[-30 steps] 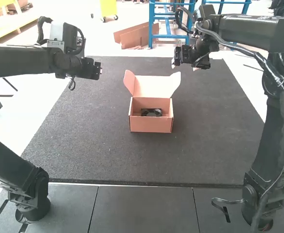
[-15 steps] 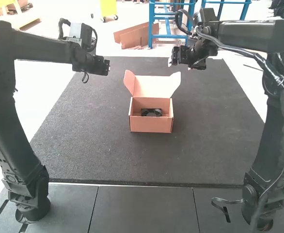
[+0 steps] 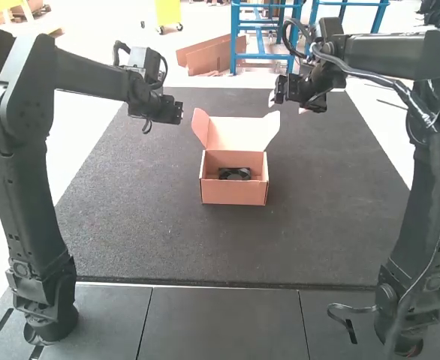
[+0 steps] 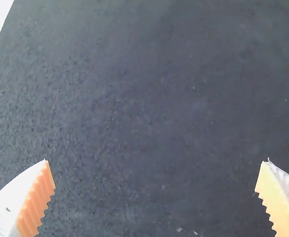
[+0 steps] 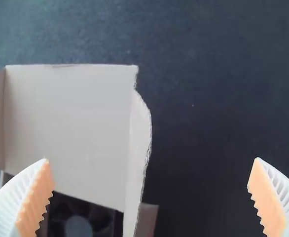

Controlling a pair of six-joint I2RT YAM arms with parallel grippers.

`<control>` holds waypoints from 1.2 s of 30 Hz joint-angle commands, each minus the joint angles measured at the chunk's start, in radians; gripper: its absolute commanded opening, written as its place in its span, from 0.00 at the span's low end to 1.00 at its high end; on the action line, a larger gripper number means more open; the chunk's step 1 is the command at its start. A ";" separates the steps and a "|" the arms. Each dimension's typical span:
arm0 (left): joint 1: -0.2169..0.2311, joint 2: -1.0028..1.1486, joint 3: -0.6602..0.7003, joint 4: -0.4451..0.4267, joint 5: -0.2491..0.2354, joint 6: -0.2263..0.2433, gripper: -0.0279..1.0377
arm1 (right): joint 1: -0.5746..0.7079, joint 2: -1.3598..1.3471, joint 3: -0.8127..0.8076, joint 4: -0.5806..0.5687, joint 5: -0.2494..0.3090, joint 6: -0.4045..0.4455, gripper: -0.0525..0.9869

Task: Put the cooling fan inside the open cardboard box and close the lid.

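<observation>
The open cardboard box (image 3: 233,187) stands in the middle of the black mat, its lid (image 3: 239,132) upright at the back with side flaps spread. The black cooling fan (image 3: 234,173) lies inside the box and also appears under the lid (image 5: 70,123) as the fan (image 5: 80,219). My left gripper (image 3: 171,112) hangs open above the mat, just left of the lid's left flap, with bare mat between its pads (image 4: 33,202). My right gripper (image 3: 295,94) hovers open above and behind the lid's right flap, and its fingers (image 5: 33,200) hold nothing.
The black mat (image 3: 130,202) covers the table around the box, with free room on all sides. Its far edge (image 3: 227,88) lies just behind both grippers. The arm bases stand at the near corners.
The left arm has swung right and slightly down, bringing its gripper close to the lid's left flap. The right gripper has barely moved. The box and fan have not moved.
</observation>
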State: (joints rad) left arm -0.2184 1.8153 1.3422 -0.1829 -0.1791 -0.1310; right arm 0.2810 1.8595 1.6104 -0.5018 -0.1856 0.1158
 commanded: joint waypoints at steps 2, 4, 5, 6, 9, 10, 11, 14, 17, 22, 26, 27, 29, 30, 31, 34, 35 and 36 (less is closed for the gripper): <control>-0.015 0.010 0.068 0.003 0.010 -0.024 0.93 | -0.016 0.024 0.056 -0.023 -0.078 0.012 0.92; -0.018 0.018 0.081 0.000 0.026 -0.027 0.93 | -0.016 0.033 0.066 -0.029 -0.098 0.016 0.92; -0.019 0.021 0.089 -0.001 0.032 -0.028 0.93 | -0.014 0.038 0.072 -0.030 -0.100 0.019 0.92; -0.021 0.024 0.095 -0.004 0.043 -0.032 0.93 | -0.016 0.040 0.079 -0.030 -0.104 0.021 0.92; -0.033 0.029 0.109 -0.009 0.092 -0.042 0.93 | -0.016 0.058 0.097 -0.038 -0.124 0.027 0.92; -0.038 0.029 0.110 -0.010 0.099 -0.042 0.93 | -0.016 0.063 0.102 -0.044 -0.126 0.027 0.92; -0.047 0.030 0.112 -0.010 0.109 -0.042 0.93 | -0.016 0.067 0.109 -0.047 -0.127 0.027 0.92; -0.072 0.038 0.115 -0.026 0.125 -0.041 0.93 | -0.016 0.081 0.123 -0.060 -0.129 0.025 0.91; -0.088 0.042 0.115 -0.036 0.133 -0.042 0.93 | -0.016 0.090 0.135 -0.070 -0.133 0.025 0.91; -0.099 0.044 0.115 -0.040 0.142 -0.050 0.93 | -0.016 0.102 0.140 -0.083 -0.141 0.025 0.89; -0.099 0.044 0.115 -0.047 0.142 -0.052 0.93 | -0.016 0.112 0.140 -0.087 -0.146 0.022 0.82; -0.098 0.044 0.115 -0.049 0.142 -0.052 0.93 | -0.014 0.112 0.140 -0.086 -0.146 0.021 0.81; -0.099 0.044 0.115 -0.053 0.142 -0.053 0.93 | -0.009 0.113 0.140 -0.086 -0.146 0.021 0.75; -0.099 0.044 0.115 -0.055 0.142 -0.053 0.93 | -0.008 0.115 0.140 -0.086 -0.146 0.022 0.73; -0.099 0.044 0.115 -0.056 0.142 -0.053 0.93 | -0.008 0.115 0.141 -0.084 -0.146 0.022 0.73; -0.099 0.044 0.115 -0.059 0.142 -0.052 0.93 | -0.006 0.124 0.144 -0.081 -0.146 0.022 0.63; -0.099 0.042 0.115 -0.059 0.142 -0.052 0.93 | -0.006 0.125 0.148 -0.080 -0.146 0.021 0.60; -0.099 0.044 0.115 -0.059 0.142 -0.052 0.93 | -0.006 0.127 0.152 -0.078 -0.146 0.021 0.57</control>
State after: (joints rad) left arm -0.3145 1.8343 1.4227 -0.2432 -0.0513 -0.1738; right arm 0.2794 1.9896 1.7138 -0.5877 -0.3164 0.1352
